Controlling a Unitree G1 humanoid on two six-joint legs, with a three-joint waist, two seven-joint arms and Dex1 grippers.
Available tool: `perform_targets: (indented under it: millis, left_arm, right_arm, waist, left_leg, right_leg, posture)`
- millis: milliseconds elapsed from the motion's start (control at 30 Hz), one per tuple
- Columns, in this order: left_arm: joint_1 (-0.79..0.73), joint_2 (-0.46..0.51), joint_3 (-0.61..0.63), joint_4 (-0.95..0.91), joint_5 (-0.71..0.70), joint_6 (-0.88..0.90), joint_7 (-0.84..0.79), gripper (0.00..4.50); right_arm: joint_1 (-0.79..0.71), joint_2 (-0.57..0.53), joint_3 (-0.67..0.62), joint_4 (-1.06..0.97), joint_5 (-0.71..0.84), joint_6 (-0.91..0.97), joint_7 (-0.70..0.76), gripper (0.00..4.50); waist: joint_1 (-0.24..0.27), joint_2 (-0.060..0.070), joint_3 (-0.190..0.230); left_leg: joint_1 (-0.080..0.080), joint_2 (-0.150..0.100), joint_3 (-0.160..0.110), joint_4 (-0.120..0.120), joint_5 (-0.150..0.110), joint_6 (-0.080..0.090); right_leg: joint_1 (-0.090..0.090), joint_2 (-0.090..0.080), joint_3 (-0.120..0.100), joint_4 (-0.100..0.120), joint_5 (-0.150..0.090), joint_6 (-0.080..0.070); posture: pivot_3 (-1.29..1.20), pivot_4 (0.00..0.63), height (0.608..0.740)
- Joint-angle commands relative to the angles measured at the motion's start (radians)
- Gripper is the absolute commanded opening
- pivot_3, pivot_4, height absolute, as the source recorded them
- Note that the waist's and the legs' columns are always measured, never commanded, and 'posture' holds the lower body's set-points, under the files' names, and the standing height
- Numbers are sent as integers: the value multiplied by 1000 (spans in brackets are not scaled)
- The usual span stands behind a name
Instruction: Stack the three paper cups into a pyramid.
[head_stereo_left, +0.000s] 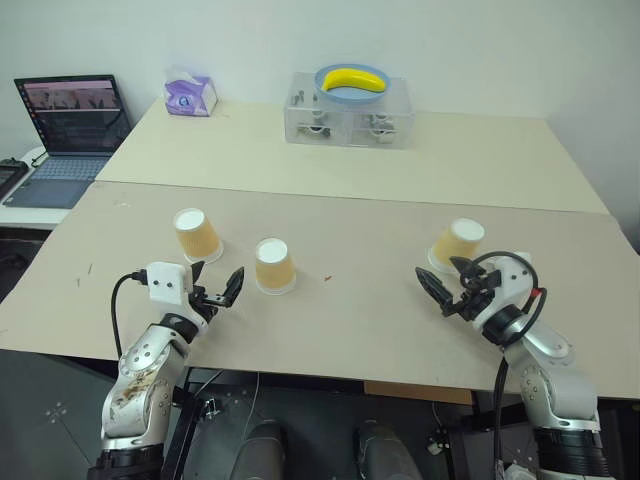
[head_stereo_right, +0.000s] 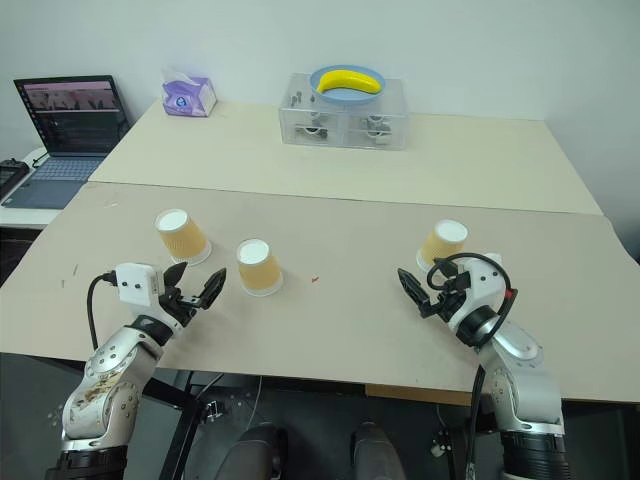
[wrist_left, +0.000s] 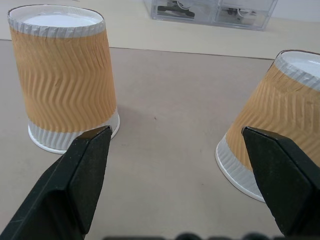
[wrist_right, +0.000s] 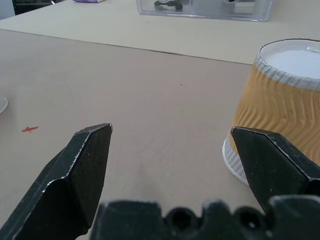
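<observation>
Left gripper hovers released, its two black fingers spread wide, near the front edge of the beige surface toward its left side, and the right gripper hangs released the same way near the front edge toward the right. All three small tapered tan-orange paper cups with white rims stand upside down and apart from one another: the left cup and the middle cup are near each other just beyond the left gripper, while the right cup sits well apart from them, just beyond the right gripper. No pyramid exists yet, so this looks like the very start: reaching for the first cup. The next move probably calls for the left gripper to close on one of its two cups and set it touching the other as a base, after which the right cup must be carried across and placed on the two flat bases. The left wrist view shows that gripper aimed at the gap between its two cups rather than at either, which the head views do not make plain; the right wrist view shows its cup off to one finger's side. The head views alone give the whole layout, plus a clear plastic box carrying a yellow banana at the far edge.
</observation>
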Motion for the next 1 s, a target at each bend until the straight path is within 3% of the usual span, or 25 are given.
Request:
perform_targets:
  millis: [33, 367, 533, 667, 800, 1000]
  left_arm:
    - [-22, 10, 25, 6, -11, -30, -13, 4446]
    - [-55, 116, 23, 11, -88, 17, -182, 4446]
    - [-83, 270, 64, -63, -314, 212, -367, 4446]
    - [-151, 386, 82, -64, -429, 335, -448, 4446]
    - [-233, 455, 35, -49, -432, 364, -520, 4446]
    - [-296, 474, -86, -11, -315, 293, -594, 4446]
  right_arm:
    - [-24, -23, -25, -19, 7, -16, 10, 4500]
    - [-52, -96, -39, -34, 39, -5, 96, 4500]
    - [-36, -275, -75, -74, 175, 117, 316, 4500]
    - [-32, -422, -79, -45, 191, 146, 461, 4500]
    - [-72, -516, -63, -18, 192, 153, 572, 4500]
    - [-154, -505, -26, -25, 190, 165, 591, 4500]
  waist:
    - [0, 0, 0]
    - [0, 0, 0]
    - [0, 0, 1]
    - [0, 0, 1]
    - [-3, 0, 1]
    - [-4, 0, 1]
  left_leg:
    - [0, 0, 0, 0, 0, 0]
    - [-1, 0, 0, -1, 0, 0]
    - [-1, 0, 0, 0, 0, 0]
    - [0, 0, 0, -1, 0, 0]
    - [1, 0, 0, 0, 0, 0]
    - [1, 1, 0, -1, 0, 0]
  right_leg:
    - [0, 0, 0, 0, 0, 0]
    - [-1, 0, 0, 0, 0, 0]
    - [-1, 0, 0, 0, 0, 0]
    - [0, 0, -1, -1, 0, 0]
    - [1, 0, 0, -1, 0, 0]
    - [0, 1, 0, -1, -1, 0]
  posture:
    - [0, 150, 694]
    - [0, 150, 694]
    - [0, 150, 694]
    - [0, 150, 694]
    - [0, 150, 694]
    - [0, 150, 694]
